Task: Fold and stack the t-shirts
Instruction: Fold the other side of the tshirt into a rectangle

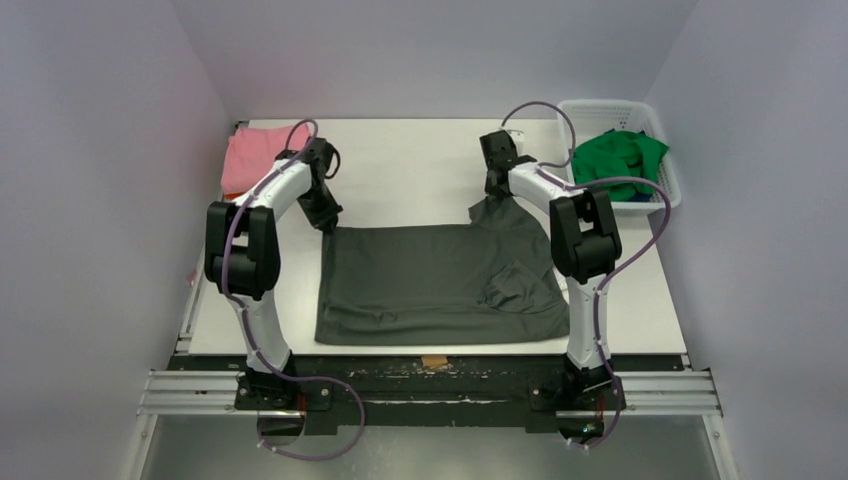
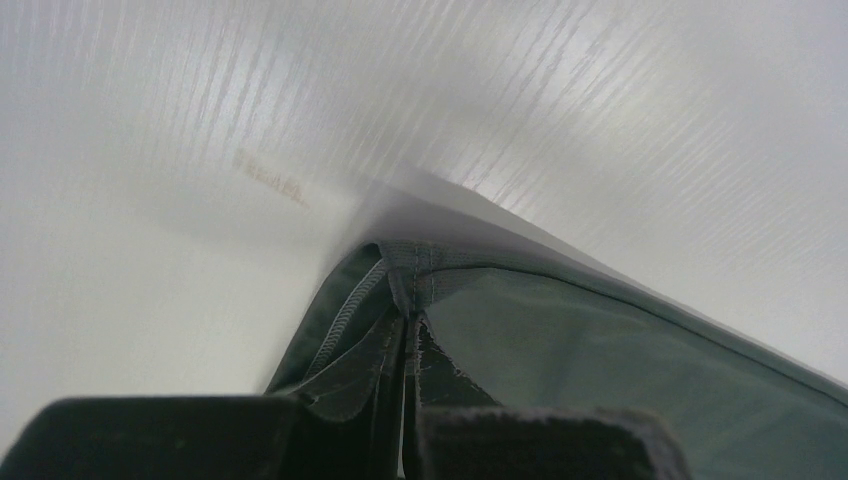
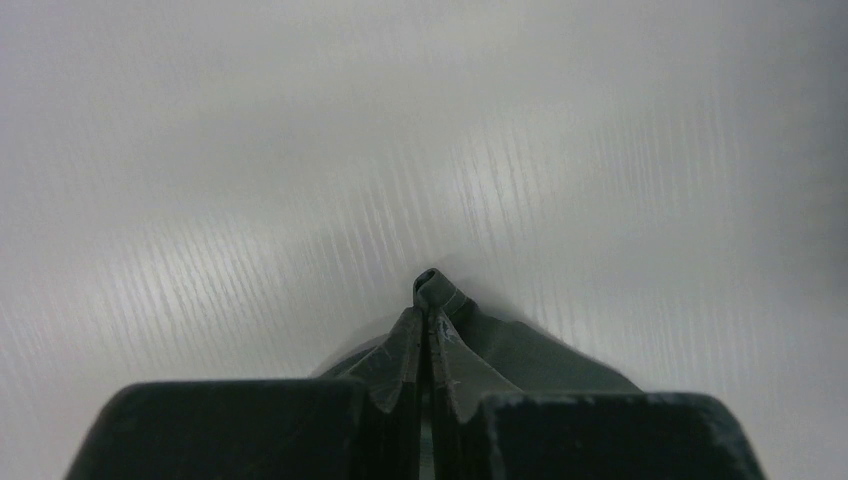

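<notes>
The dark grey t-shirt (image 1: 430,280) lies spread on the white table, its far edge lifted at both corners. My left gripper (image 1: 328,222) is shut on its far left corner; the hem and seam (image 2: 410,275) show pinched between the jaws. My right gripper (image 1: 492,198) is shut on the far right corner, where a small fold of cloth (image 3: 432,290) sticks out past the fingertips. A pink t-shirt (image 1: 250,155) lies folded at the far left of the table. A bright green t-shirt (image 1: 618,155) lies crumpled in the basket. The orange t-shirt shows only as an edge under the pink one.
A white plastic lattice basket (image 1: 668,170) stands at the table's far right corner. A small tan tag (image 1: 434,361) sits at the near table edge. White walls close in the left, far and right sides.
</notes>
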`<state>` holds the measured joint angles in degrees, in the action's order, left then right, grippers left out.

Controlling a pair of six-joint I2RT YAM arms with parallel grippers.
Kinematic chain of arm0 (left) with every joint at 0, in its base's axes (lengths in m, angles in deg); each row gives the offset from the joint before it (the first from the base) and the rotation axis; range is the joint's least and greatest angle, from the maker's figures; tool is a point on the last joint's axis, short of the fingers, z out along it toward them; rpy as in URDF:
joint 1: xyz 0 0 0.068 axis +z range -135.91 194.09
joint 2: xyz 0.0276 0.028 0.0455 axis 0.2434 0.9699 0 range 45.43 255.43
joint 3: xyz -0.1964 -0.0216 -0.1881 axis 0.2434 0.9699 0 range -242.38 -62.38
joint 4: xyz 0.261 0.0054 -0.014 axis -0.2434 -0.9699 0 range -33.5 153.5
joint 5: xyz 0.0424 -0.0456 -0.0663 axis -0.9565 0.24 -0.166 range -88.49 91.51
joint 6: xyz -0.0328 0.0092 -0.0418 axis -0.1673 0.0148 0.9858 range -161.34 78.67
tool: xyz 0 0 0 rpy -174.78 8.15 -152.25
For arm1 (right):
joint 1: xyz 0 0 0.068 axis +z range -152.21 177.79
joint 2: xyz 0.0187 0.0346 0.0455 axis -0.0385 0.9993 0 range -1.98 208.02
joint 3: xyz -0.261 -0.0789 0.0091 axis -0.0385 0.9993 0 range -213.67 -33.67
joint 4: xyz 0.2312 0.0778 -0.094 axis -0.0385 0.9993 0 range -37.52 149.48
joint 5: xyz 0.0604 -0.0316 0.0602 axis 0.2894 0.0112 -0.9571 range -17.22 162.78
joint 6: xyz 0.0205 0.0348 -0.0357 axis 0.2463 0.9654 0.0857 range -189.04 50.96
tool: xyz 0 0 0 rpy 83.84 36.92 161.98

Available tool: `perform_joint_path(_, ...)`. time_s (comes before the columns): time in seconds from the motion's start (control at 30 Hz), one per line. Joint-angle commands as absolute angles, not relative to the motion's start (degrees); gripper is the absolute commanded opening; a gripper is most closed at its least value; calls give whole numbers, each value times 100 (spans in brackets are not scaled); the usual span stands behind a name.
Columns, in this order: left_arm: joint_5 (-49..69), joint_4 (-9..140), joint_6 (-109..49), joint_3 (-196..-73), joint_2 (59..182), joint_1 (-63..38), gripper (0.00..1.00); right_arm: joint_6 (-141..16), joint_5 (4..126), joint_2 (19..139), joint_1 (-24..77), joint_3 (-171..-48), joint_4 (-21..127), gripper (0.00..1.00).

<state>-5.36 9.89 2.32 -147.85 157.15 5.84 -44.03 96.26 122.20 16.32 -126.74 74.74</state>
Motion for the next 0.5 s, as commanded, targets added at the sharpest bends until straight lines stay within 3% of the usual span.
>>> perform_joint_path(0.0, -681, 852, 155, -15566, 16026, 635, 0, -4567, 9871, 12355, 1397, -13478, 7039, 0)
perform_joint_path(0.23, -693, 482, 78, -16624, 16720, 679, 0, -5141, 9780, 12973, 1317, -14550, 7088, 0)
perform_joint_path(0.47, -556, 599, -13, -16561, 16686, 688, 0, -5243, 9438, 12527, 1316, -14094, 6784, 0)
